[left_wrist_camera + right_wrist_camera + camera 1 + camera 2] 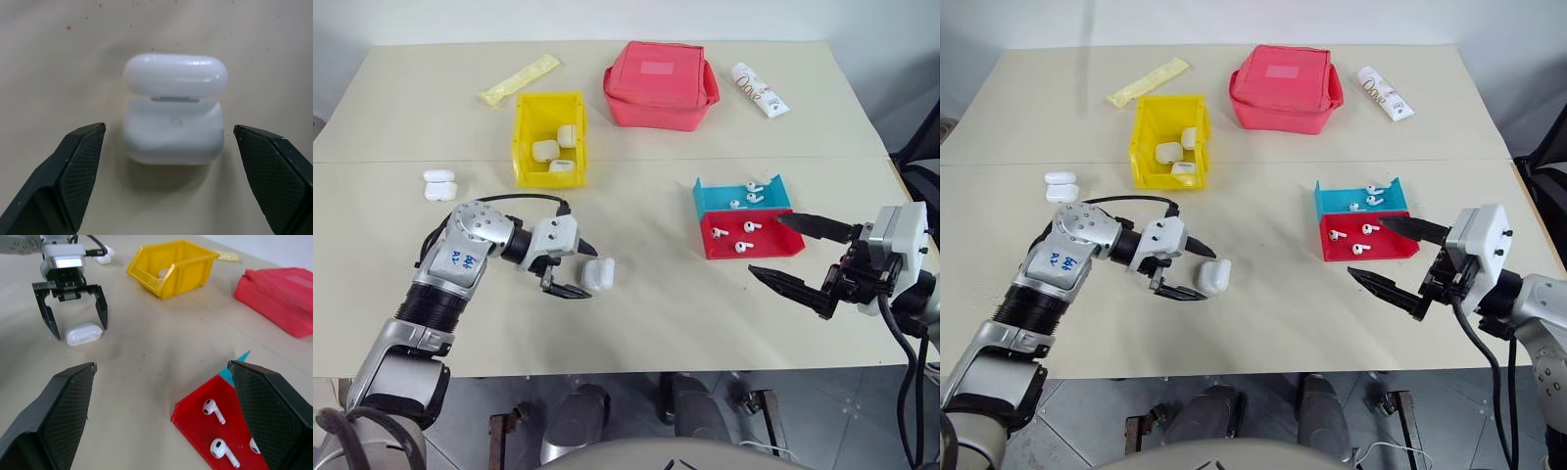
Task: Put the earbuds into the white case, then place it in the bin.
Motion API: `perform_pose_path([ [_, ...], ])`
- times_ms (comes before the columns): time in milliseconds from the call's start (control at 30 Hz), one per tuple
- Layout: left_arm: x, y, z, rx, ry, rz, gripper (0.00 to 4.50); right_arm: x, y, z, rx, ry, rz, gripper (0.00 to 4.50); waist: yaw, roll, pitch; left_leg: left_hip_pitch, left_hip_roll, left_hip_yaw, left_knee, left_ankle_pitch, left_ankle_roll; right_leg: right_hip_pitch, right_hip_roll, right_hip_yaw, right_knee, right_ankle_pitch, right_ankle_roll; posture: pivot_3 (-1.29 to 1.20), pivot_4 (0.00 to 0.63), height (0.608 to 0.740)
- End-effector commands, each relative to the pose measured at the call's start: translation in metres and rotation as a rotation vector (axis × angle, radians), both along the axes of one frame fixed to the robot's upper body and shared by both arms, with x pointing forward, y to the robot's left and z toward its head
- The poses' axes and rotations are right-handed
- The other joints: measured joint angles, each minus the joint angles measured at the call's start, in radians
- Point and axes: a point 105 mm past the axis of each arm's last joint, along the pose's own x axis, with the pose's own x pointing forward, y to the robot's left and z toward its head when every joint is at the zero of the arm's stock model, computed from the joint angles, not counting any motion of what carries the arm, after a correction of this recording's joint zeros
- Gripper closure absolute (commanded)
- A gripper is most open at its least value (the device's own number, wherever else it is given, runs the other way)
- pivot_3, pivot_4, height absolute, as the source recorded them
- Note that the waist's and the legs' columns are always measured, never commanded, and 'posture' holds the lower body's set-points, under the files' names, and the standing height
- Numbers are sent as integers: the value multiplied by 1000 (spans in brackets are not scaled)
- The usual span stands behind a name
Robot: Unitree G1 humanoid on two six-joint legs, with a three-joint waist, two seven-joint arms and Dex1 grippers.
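A white case (173, 127) lies on the table in front of me, its lid (175, 73) tipped up at the hinge. My left gripper (593, 272) is open, with one black finger on either side of the case and neither touching it. Several earbuds (743, 246) lie in the red tray (707, 238) and the blue tray (703, 194). My right gripper (765, 245) hovers open and holds nothing, just right of and nearer than the trays. The yellow bin (523, 147) stands behind the left arm with three cases (545, 150) inside.
One more white case sits on the table left of the bin. At the back are a red zip pouch (658, 83), a yellow packet (519, 80) and a white tube (760, 89). The table's front edge runs just below both grippers.
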Motion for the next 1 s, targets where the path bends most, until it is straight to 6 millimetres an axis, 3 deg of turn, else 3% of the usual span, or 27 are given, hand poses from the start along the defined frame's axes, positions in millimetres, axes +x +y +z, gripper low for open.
perform_pose_path([
  [33,-3,1,1,114,-25,-80,40,-5,1,11,-5,-54,-2,0,-1,0,0,0,0,0,0,0,0,0,0,0,0,0,0,0,150,740],
  [500,6,-11,11,231,-42,-83,40,-8,-2,8,-3,-59,-43,0,0,0,0,0,0,0,0,0,0,0,0,0,0,0,0,0,150,740],
  [1000,-2,-25,16,360,-112,-80,40,-5,-5,8,-2,-68,-58,0,0,0,0,0,0,0,0,0,1,0,1,1,0,0,0,0,150,740],
])
